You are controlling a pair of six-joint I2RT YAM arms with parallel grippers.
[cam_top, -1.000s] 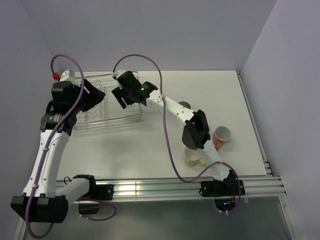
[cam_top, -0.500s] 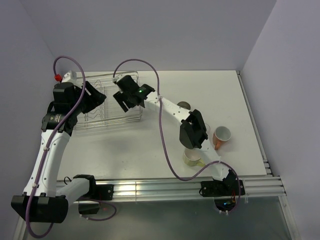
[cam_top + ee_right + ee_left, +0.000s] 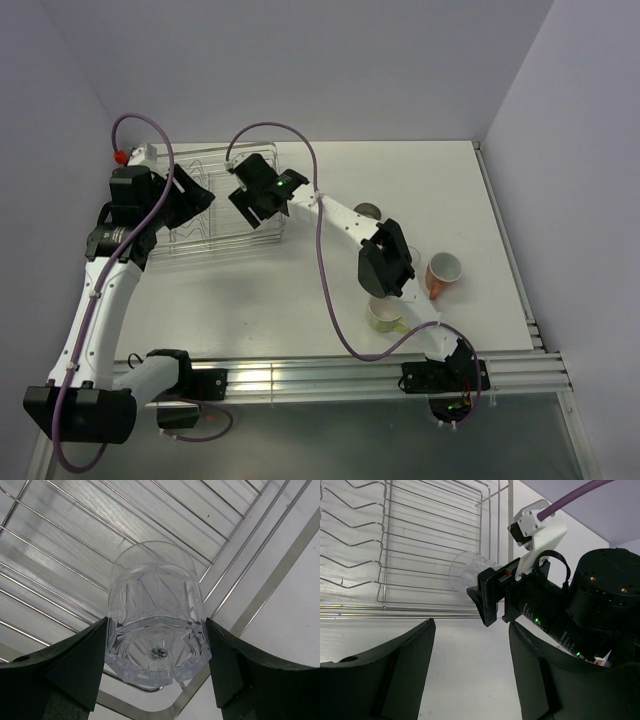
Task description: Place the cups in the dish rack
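The right tool (image 3: 156, 652) grips a clear glass (image 3: 156, 615) between its 2 fingers (image 3: 70, 670), 1 dark pad on each side of the faceted lower body; the base of the glass faces the wrist camera and its mouth points away, toward the wires of the dish rack (image 3: 60, 555). The glass hangs over the inside of the rack close to 1 rounded corner; whether its rim touches the wires I cannot tell.

From the left wrist, the same glass (image 3: 465, 572) sticks out of the right tool (image 3: 492, 597) above the rack (image 3: 420, 530), beside the end rail. The left tool (image 3: 470, 675) stands with its jaws wide apart and nothing between them; only bare desk (image 3: 465, 650) shows in the gap, just outside the rack's long side rail.

From above, the rack (image 3: 215, 240) sits at the far left of the desk (image 3: 300, 290); the left tool (image 3: 190, 195) is over its left end and the right tool (image 3: 252, 190) over its right end. 3 more cups stand outside the rack on the right half of the desk: a yellow-green mug (image 3: 383, 316) near the front edge, partly under the right arm; an orange mug (image 3: 444, 271) just to its right, white inside showing; a brown cup (image 3: 368, 211) farther back, half hidden by the arm.
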